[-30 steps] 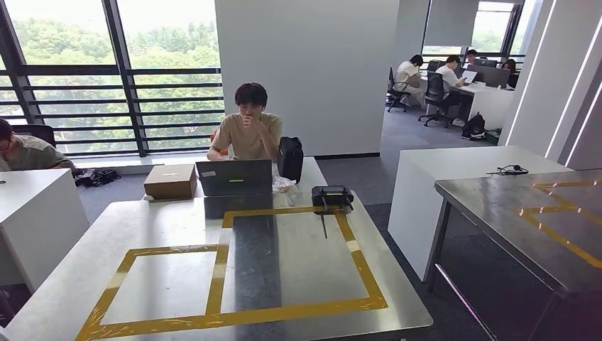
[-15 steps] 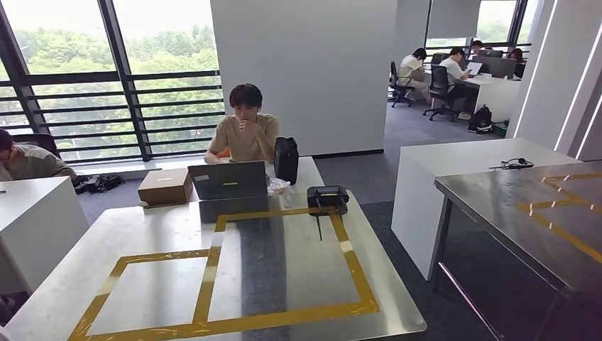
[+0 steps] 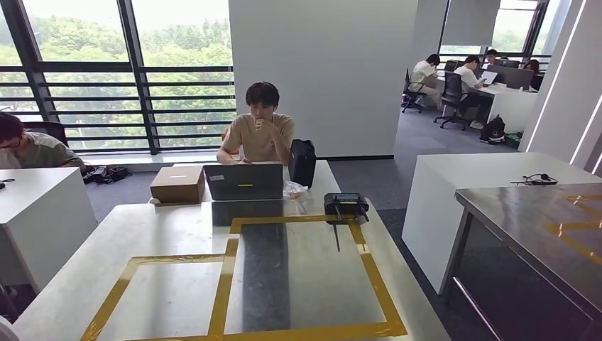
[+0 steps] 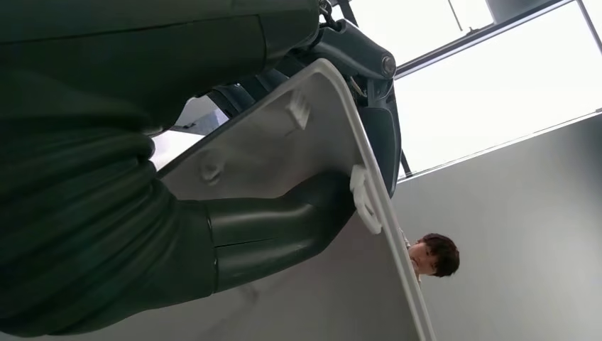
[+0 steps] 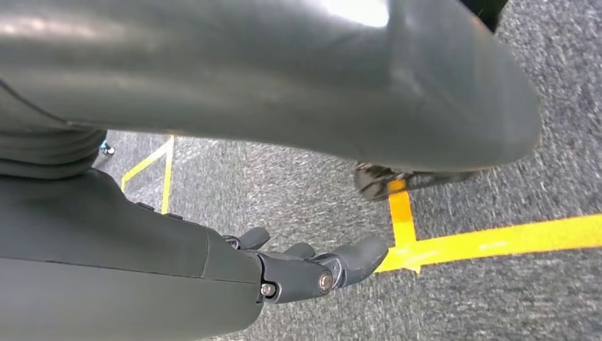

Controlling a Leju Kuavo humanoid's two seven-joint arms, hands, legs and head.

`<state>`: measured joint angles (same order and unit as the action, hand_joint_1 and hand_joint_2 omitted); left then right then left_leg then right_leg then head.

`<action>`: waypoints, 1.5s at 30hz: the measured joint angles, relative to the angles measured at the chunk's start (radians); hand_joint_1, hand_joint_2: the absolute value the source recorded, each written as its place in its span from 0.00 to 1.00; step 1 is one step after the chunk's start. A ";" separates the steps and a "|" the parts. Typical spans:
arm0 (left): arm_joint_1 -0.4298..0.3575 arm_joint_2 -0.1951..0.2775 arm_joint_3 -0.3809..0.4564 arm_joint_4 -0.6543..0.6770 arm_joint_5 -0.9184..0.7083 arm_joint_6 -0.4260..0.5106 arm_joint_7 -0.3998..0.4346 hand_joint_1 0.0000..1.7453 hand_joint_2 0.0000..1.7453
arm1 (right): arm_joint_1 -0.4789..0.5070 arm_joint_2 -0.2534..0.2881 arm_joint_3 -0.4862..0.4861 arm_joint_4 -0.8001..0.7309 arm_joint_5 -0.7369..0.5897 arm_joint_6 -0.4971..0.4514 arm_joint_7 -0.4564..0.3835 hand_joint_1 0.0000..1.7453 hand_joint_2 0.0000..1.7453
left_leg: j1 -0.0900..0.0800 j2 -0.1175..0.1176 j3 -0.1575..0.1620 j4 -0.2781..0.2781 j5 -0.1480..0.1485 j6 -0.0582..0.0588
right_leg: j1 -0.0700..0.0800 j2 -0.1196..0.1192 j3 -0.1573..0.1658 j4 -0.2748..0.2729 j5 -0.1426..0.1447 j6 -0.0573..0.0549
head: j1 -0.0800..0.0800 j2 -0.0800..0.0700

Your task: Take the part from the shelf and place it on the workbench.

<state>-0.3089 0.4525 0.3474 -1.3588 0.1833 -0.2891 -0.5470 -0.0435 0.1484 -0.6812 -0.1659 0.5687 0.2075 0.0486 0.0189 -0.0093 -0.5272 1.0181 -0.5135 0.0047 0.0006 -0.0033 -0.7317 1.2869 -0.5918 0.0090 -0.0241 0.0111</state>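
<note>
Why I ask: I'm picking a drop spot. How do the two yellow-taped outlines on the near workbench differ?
The right taped outline reaches farther back, to the black device; the left taped outline starts nearer the robot. The right outline frames a dark reflection, the left outline a pale surface. Both are yellow tape, sharing a middle strip.

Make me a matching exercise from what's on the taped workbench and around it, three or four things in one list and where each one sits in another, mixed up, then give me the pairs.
Things
1. cardboard box
2. laptop
3. black device
4. headset

Places
A. on the white counter beside the steel table
B. on the far right corner of the yellow tape
C. directly in front of the seated person, on the workbench's far edge
D. at the far edge of the workbench, just left of the laptop

Pairs: 1-D, 2-C, 3-B, 4-A
</note>
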 joint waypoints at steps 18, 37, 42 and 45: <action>-0.010 0.006 -0.005 0.047 -0.021 0.024 0.049 1.00 1.00 | 0.007 0.000 -0.003 0.001 0.010 -0.001 0.013 0.00 0.00 | -0.004 0.007 -0.148 0.098 0.021 -0.046 | 0.005 0.008 0.230 -0.257 0.049 -0.057 | -0.004 0.000; -0.583 0.030 -0.356 0.836 -0.547 0.512 0.260 1.00 1.00 | -0.008 -0.008 -0.018 0.000 0.038 -0.012 0.017 0.00 0.00 | -0.008 -0.003 -0.103 0.019 0.072 -0.017 | 0.008 0.010 0.119 -0.251 0.120 -0.026 | 0.001 0.000; -0.653 -0.034 -0.449 0.942 -0.663 0.561 0.291 1.00 1.00 | -0.006 -0.011 -0.019 0.000 0.040 -0.016 -0.003 0.00 0.00 | -0.009 0.001 -0.097 0.010 0.076 -0.020 | 0.008 0.012 0.121 -0.252 0.122 -0.025 | 0.001 0.000; -0.679 -0.088 -0.513 0.979 -0.746 0.566 0.301 1.00 1.00 | -0.010 -0.012 -0.021 0.000 0.036 -0.019 -0.012 0.00 0.00 | -0.009 -0.001 -0.096 0.007 0.078 -0.024 | 0.008 0.011 0.122 -0.252 0.121 -0.028 | 0.001 0.000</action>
<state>-0.9875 0.3642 -0.1655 -0.3796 -0.5627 0.2768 -0.2456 -0.0536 0.1366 -0.7019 -0.1659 0.6049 0.1881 0.0363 0.0101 -0.0100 -0.6227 1.0255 -0.4358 -0.0192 0.0086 0.0080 -0.6095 1.0351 -0.4704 -0.0193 -0.0233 0.0114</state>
